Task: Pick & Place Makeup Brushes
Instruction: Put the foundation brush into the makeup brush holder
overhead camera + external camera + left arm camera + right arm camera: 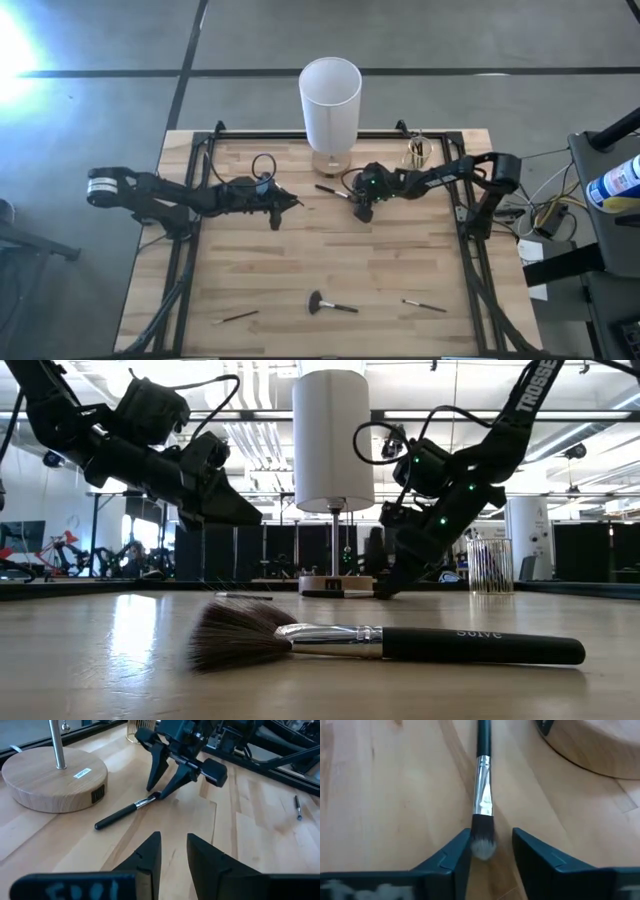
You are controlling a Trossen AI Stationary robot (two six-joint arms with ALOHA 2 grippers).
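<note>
A dark-handled makeup brush (330,190) with a silver ferrule lies flat on the table in front of the lamp base. My right gripper (491,837) is open and low over the brush's bristle end (482,845), one finger on each side of it. It also shows in the left wrist view as the right gripper (162,790). My left gripper (295,203) is open and hovers left of the brush (120,814), pointing toward it. A fan brush (330,305) and two thin brushes (235,317) (425,305) lie near the near edge. My right gripper comes slanting down from the table's right, with its fingers along the brush. One finger (457,852) stands right beside the bristle tip (481,849). I cannot tell whether it touches. The brush lies flat on the table.
A lamp with a white shade (330,100) stands on a round wooden base (55,780) at the far middle. A gold wire holder (418,152) stands at the far right. The fan brush (380,643) lies close in the low view. Black frame rails (190,250) run along the table's sides.
</note>
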